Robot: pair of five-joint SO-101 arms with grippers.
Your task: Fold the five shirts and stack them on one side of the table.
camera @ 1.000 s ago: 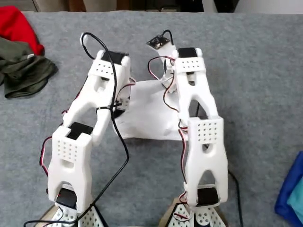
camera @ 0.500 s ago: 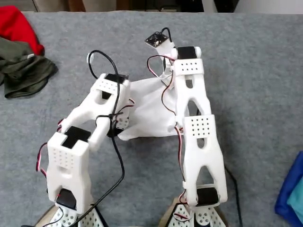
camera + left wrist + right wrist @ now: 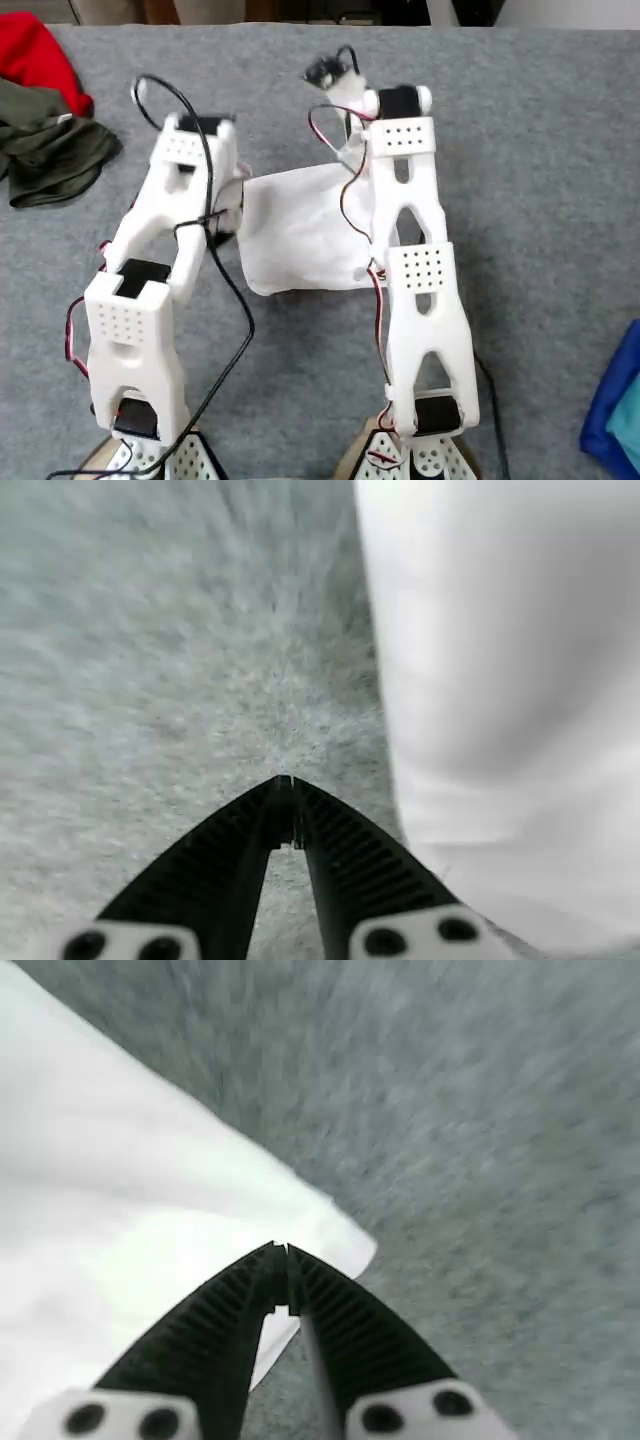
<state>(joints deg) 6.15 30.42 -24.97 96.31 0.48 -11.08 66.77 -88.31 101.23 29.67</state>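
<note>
White shirt (image 3: 300, 235) on table (image 3: 560, 150), left end effector (image 3: 285, 782) closed beside it

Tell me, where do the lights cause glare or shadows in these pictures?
High view: light is even, with only soft shadows on the grey table cover. Left wrist view: the white shirt is washed out by glare and shades the cover along its edge. Right wrist view: the shirt glares too, its folds faint.
</note>
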